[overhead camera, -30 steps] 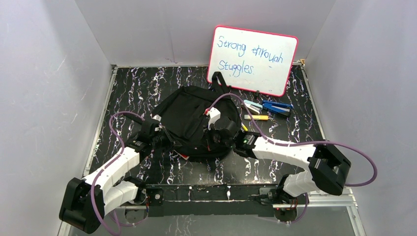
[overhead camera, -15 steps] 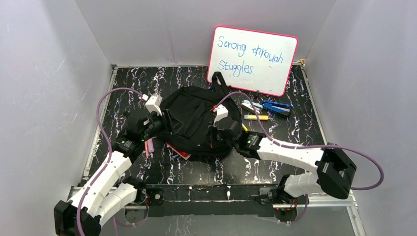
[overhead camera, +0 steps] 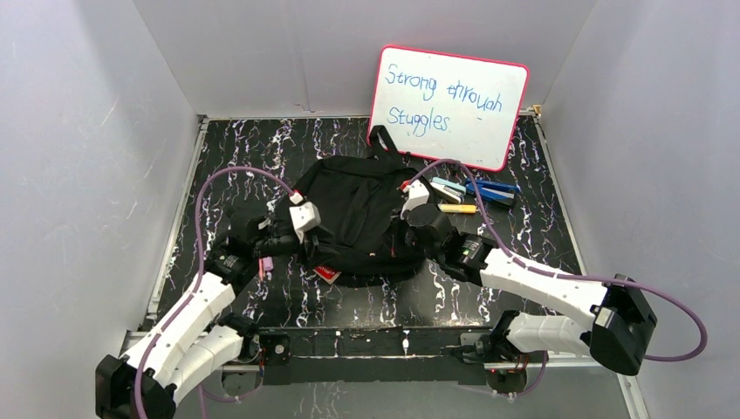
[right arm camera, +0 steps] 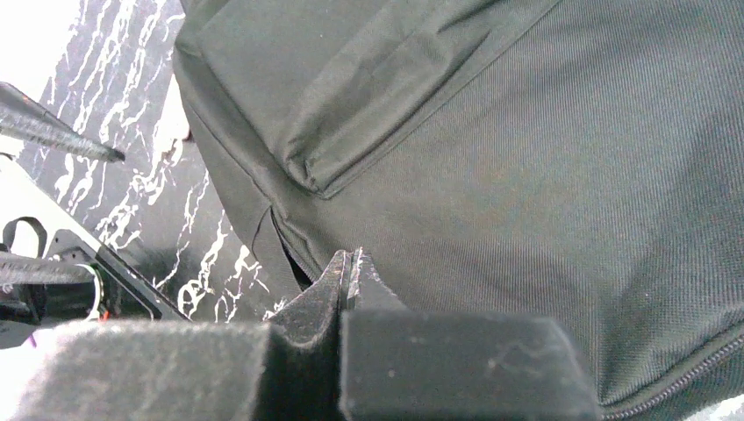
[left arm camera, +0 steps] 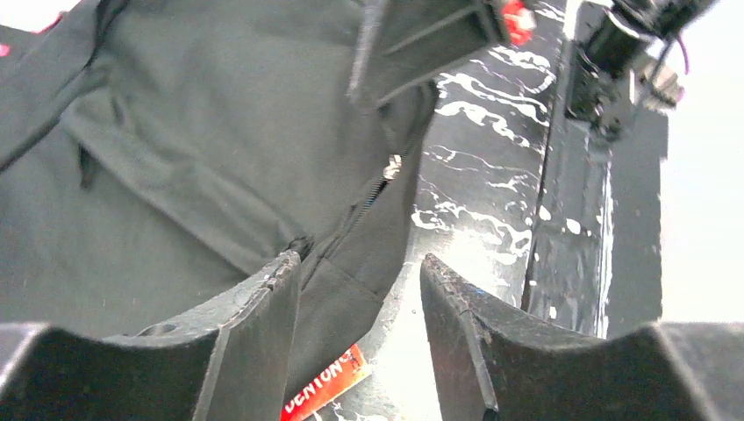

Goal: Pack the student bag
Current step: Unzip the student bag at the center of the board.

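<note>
Left pincer (left arm camera: pixel 355 266) and right pincer (right arm camera: pixel 349 260) flank one bag (overhead camera: pixel 358 205).

A red printed item (left arm camera: pixel 326 392) shows from under the student bag (overhead camera: pixel 358 214), mostly covered, and the left wrist view's bottom edge cuts its lettering. The small blue and yellow items (overhead camera: pixel 471 199) before the whiteboard (overhead camera: pixel 449 105), toward the worktop's (overhead camera: pixel 262 157) far edge, include a stapler and a marker. Whether the right gripper (right arm camera: pixel 351 259) pinches fabric cannot be told.
</note>
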You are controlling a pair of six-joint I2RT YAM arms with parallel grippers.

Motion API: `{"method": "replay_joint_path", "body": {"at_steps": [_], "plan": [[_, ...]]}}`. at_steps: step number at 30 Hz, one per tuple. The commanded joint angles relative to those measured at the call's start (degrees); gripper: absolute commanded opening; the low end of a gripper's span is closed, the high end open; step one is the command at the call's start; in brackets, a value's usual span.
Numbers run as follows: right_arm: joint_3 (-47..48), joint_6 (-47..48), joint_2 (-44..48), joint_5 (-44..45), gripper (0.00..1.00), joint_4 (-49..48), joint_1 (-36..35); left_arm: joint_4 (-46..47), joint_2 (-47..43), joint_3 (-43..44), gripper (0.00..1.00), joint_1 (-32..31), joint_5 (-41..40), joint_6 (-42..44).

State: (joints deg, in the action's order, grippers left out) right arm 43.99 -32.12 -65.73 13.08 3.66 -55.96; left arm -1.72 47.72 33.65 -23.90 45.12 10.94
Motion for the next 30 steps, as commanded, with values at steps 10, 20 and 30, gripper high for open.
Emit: {"method": "replay_joint_path", "body": {"at_steps": [10, 20, 30], "plan": [[-2.0, 0.7, 3.0, -3.8, 0.00, -5.0, 1.1, -1.0, 10.3, 1.4, 0.55, -10.5, 3.9, 23.2], [-3.4, 0.1, 4.4, -5.2, 0.00, -6.2, 1.2, -3.7, 19.1, 5.3, 0.55, -14.4, 2.0, 27.6], [-3.9, 0.3, 5.0, -6.4, 0.00, -6.6, 1.2, -2.9, 19.4, 6.2, 0.54, -15.3, -4.6, 29.4]]}}
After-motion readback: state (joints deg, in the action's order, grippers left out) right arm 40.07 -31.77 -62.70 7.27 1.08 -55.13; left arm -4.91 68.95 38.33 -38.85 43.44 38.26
